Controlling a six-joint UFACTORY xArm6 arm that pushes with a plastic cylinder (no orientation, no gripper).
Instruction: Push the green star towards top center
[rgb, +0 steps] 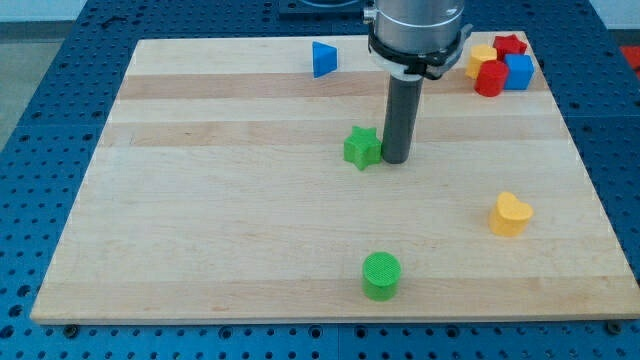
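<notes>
Green star (362, 148) lies flat near the board's middle.

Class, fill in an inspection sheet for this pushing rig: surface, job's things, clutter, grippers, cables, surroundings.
Surface: wooden board, pale, lying flat.
Job's things: green star near the board's middle; my tip right beside it on the view's right, contact unclear.
Clutter: blue triangle at the view's top; green cylinder at the bottom; yellow heart at the right; cluster at top right of yellow block, red star, red block, blue cube.
Grippers: none, only a rod.
Cables: nothing seen.
Surroundings: blue perforated table.
</notes>
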